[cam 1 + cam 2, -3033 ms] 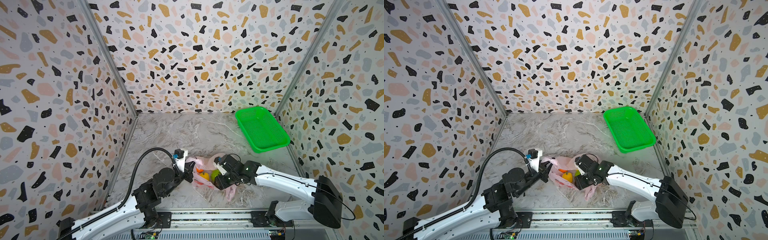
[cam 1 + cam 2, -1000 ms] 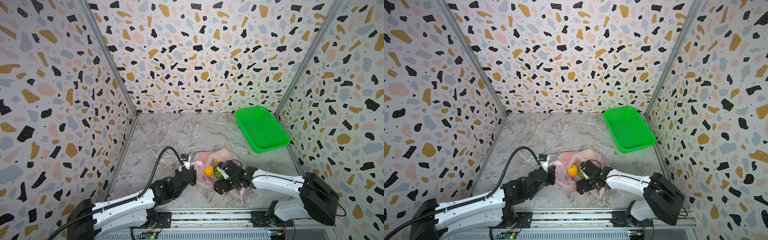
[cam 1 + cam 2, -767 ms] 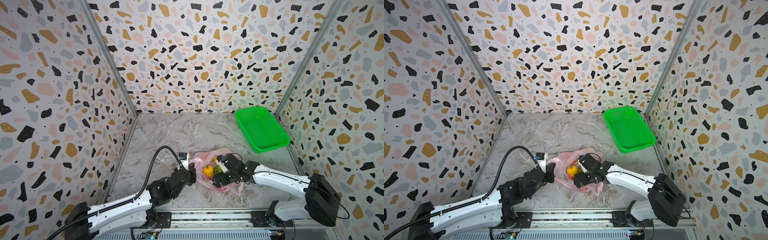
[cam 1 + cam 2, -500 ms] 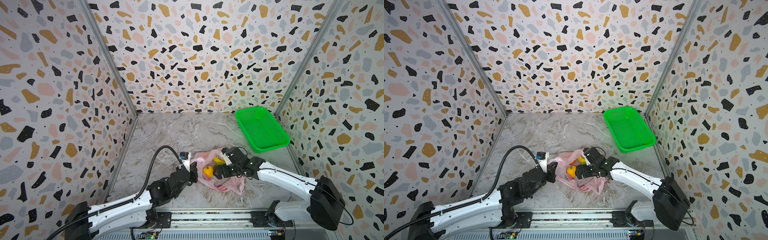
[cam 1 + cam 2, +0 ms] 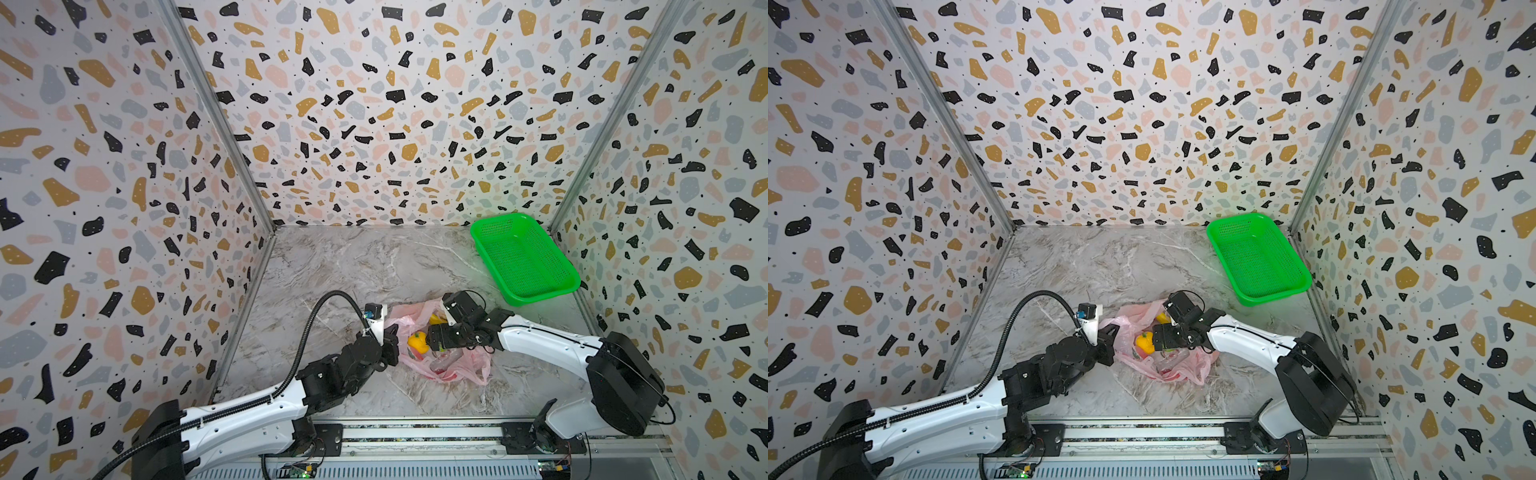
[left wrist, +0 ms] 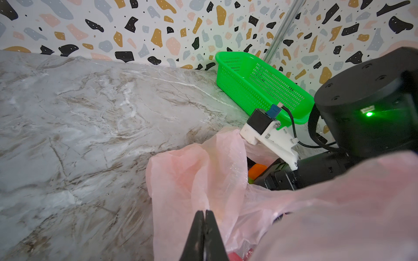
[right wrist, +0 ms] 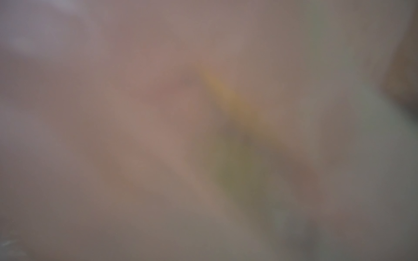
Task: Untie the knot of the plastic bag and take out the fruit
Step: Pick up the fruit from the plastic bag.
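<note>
1. Terrazzo-patterned walls enclose a marble desk (image 5: 340, 266); the plastic bag (image 5: 453, 365) lies near-centre, mouth agape.
2. Left gripper (image 6: 204, 214) is clenched on the bag's left rim.
3. Right gripper (image 5: 432, 336), released, sits inside the mouth, yellow fruit (image 5: 417, 341) just left of it, nearer than the green basket (image 5: 523, 257) far right.

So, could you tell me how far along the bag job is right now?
Done: the plastic bag looks open, a yellow fruit exposed. In hand: the left gripper is shut on a bag edge; the right gripper is at the mouth, empty as far as visible. Left: no fruit is out, and the green basket holds nothing.
</note>
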Available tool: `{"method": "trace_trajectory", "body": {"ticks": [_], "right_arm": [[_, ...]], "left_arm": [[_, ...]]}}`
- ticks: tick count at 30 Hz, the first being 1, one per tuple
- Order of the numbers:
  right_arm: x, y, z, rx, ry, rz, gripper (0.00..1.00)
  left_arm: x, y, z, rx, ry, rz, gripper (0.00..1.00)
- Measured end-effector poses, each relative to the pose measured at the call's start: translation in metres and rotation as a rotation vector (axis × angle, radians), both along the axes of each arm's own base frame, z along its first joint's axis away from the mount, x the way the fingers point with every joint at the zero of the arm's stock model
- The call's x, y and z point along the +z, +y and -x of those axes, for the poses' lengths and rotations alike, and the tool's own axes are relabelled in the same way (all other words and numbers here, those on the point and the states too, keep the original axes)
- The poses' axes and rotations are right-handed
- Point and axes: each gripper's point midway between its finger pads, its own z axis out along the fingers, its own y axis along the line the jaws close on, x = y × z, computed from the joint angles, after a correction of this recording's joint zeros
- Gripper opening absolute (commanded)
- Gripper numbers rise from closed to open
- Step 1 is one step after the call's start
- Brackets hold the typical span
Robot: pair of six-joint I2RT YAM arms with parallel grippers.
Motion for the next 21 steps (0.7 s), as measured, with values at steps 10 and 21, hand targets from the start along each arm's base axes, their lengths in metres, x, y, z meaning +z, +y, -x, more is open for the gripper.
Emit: {"method": "trace_trajectory", "body": {"ticks": [10, 21], "right_arm": [[-0.008, 0.001, -0.014, -0.011, -0.073, 0.036, 0.76], [0.004, 0.005, -0.011, 0.013, -0.093, 0.008, 0.65]], "left_arm": [[-0.006, 0.001, 0.001, -0.001, 0.005, -0.013, 0.0], [-0.007, 0.002, 0.0, 0.002, 0.003, -0.015, 0.0]]}}
